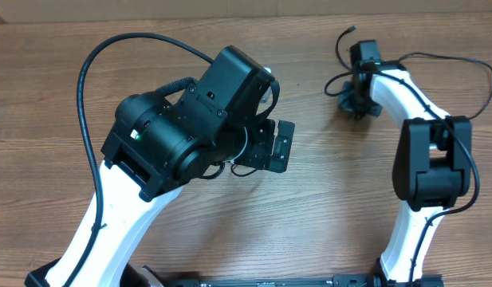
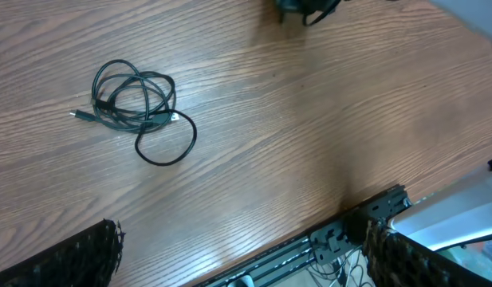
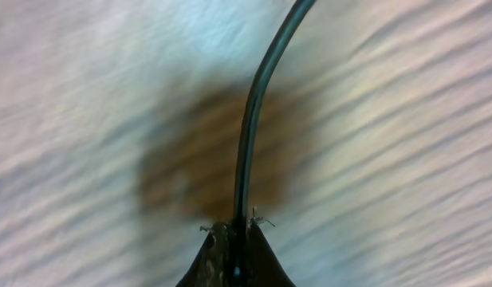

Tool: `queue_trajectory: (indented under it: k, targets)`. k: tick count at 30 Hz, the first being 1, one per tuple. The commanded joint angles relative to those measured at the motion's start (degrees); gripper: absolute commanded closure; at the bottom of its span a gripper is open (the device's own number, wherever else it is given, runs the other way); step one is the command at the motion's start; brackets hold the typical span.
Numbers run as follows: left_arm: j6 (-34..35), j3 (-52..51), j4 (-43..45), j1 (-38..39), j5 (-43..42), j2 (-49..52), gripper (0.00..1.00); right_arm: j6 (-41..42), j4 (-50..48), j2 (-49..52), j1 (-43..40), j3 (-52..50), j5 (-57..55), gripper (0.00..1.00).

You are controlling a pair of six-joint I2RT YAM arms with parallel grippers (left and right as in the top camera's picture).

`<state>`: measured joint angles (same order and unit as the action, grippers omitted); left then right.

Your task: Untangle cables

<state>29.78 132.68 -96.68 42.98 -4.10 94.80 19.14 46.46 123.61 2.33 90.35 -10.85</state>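
**A:** What has the right hand [image 3: 234,253] got?
**B:** It's clenched on one thin cable [image 3: 252,119], low over the table [image 2: 309,119]. The left hand [image 2: 246,263] hangs released above the bundle [image 2: 134,104].
**A:** How far along?
**B:** Early, I'd say: the bundle lies coiled and tangled, apart from that cable.

No writing, label, brand mark or number can be read in any view. The black housing of the left arm [image 1: 190,119], the white links of the right arm [image 1: 401,231], the coiled cables [image 2: 132,110], the single cable [image 3: 257,112] seen close up and blurred, and the wood-grain desk [image 2: 309,119] carry no legible marking.
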Motion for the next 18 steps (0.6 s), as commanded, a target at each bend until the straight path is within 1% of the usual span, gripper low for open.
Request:
queue_trajectory:
  k: [1,6,8,9,10,12,17,18]
  targets:
    - [-1.1,-0.2,-0.1,-0.2,0.0,0.5,0.00,-3.7,-2.2,-0.2,-4.1,0.5,-2.9,0.96]
    - [-1.0,-0.2,-0.1,-0.2,0.0,0.5,0.00,-8.7,-6.1,-0.2,-8.4,2.6,2.0,0.96]
    - [-1.0,-0.2,-0.1,-0.2,0.0,0.5,0.00,-9.2,-8.2,-0.2,-9.7,3.2,5.6,0.96]
    - [-1.0,-0.2,-0.1,-0.2,0.0,0.5,0.00,-9.2,-8.6,-0.2,-10.2,3.8,7.4,0.94]
    - [-1.0,-0.2,-0.1,-0.2,0.0,0.5,0.01,-9.2,-8.8,-0.2,-10.6,4.5,9.2,0.93]
    - [-1.0,-0.2,0.0,-0.2,0.0,0.5,0.00,-9.1,-8.7,-0.2,-11.5,6.5,12.9,0.93]
    - [-1.0,-0.2,0.1,-0.2,0.0,0.5,0.01,-8.1,-6.1,-0.2,-13.2,14.3,16.5,0.93]
    - [-1.0,-0.2,0.1,-0.2,0.0,0.5,0.00,-8.1,-5.0,-0.2,-13.4,15.6,17.7,0.90]
